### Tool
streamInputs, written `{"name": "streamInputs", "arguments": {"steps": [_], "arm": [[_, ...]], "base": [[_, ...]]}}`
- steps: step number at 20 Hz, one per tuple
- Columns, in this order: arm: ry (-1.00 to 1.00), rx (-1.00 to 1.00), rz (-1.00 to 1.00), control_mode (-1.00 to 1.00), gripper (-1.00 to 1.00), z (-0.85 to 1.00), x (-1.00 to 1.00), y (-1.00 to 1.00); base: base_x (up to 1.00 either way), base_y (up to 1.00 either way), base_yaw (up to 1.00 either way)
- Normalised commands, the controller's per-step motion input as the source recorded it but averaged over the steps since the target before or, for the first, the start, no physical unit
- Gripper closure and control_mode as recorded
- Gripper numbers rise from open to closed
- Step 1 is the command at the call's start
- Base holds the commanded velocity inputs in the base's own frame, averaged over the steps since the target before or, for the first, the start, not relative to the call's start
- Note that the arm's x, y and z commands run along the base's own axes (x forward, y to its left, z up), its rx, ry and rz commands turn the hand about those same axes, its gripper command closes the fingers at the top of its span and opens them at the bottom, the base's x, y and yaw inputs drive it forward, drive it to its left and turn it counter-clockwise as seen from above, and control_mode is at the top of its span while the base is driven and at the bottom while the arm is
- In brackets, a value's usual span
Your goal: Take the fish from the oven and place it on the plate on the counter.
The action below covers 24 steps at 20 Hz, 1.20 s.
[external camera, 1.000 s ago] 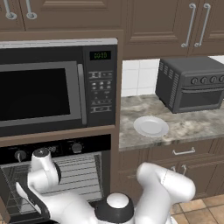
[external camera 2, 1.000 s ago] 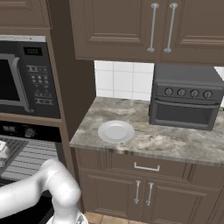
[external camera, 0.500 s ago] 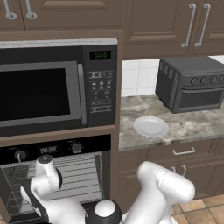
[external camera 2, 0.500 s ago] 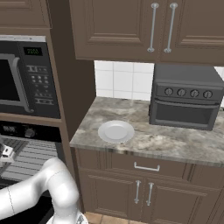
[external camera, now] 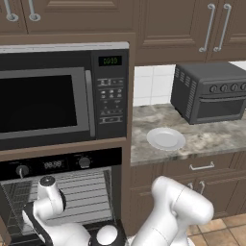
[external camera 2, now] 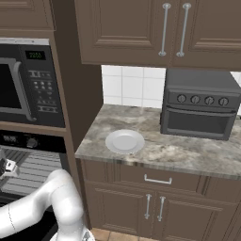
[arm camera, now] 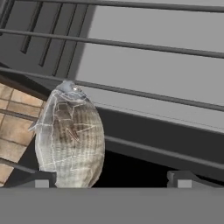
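In the hand view the fish [arm camera: 70,135], grey and scaly, lies on the wire rack [arm camera: 144,98] of the open oven [external camera: 53,164]. It sits just ahead of my left fingertip [arm camera: 41,181], off to the left of the gap. My gripper [arm camera: 111,181] is open and holds nothing; the fish is not fully between the fingers. From the left base view the hand [external camera: 38,216] is low inside the oven's mouth, and it shows as well at the left edge of the right base view [external camera 2: 5,167]. The white plate [external camera: 166,138] [external camera 2: 124,141] lies bare on the stone counter [external camera: 211,139] [external camera 2: 188,153].
A microwave [external camera: 48,103] [external camera 2: 23,87] is built in above the oven. A dark toaster oven [external camera: 209,91] [external camera 2: 200,103] stands at the back of the counter, right of the plate. Wooden drawers and cabinets [external camera 2: 155,197] run below the counter.
The hand has sunk lower and a little further into the oven. The jaws have stayed wide apart. Plate and toaster oven have not moved.
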Motion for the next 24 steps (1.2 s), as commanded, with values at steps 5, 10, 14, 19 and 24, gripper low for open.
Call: {"name": "streamInputs", "arguments": {"steps": [5,10,14,19,24], "arm": [[-0.16,0.00,0.00,-1.00,-1.00,-0.12,0.03,0.35],[-0.04,0.00,0.00,-1.00,-1.00,0.00,-0.05,0.17],[0.00,0.00,0.00,-1.00,-1.00,0.00,-0.16,0.01],[0.00,0.00,0.00,-1.00,-1.00,0.00,-0.09,0.00],[-0.04,0.00,0.00,-1.00,-1.00,0.09,-0.25,0.00]], "base": [[0.00,0.00,0.00],[0.00,0.00,0.00],[0.00,0.00,0.00],[0.00,0.00,0.00],[0.00,0.00,0.00]]}}
